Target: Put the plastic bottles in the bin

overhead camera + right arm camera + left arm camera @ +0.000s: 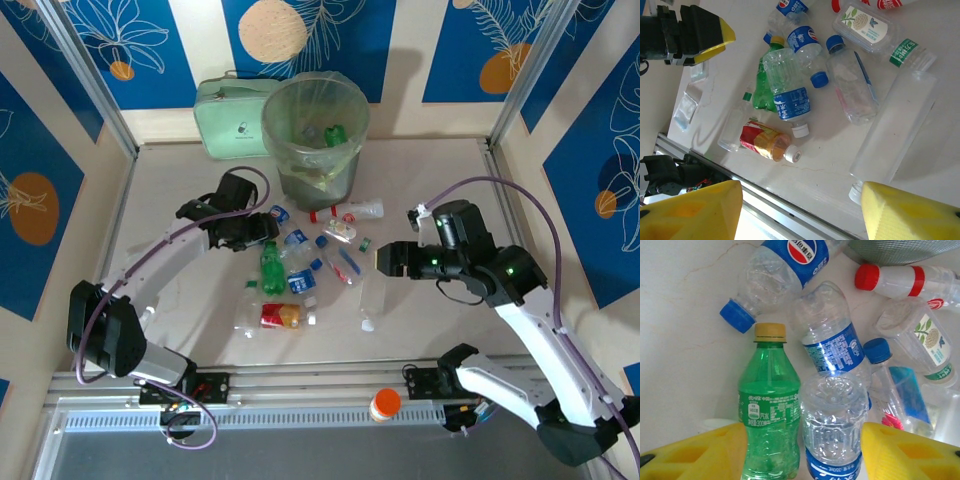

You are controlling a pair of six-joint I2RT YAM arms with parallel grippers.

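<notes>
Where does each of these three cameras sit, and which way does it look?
Top external: above and behind, looking down on the round grey-green bin; both arms show.
Left wrist: on the left arm, facing the green plastic bottle past its yellow fingers.
Right wrist: on the right arm, facing the plastic bottles; its yellow fingers show.
Shared: the green bottle.

Green and clear plastic bottles (pixel 271 268) lie clustered before the upright, bag-lined bin (pixel 300 165).

Seen from my remote station: bottles (pixel 300 270) lie scattered mid-table before the bin (pixel 350 165), with another bottle (pixel 335 133) inside it. A case (pixel 228 120) stands behind the bin's left side. A jar (pixel 385 404) sits at the near edge.
</notes>
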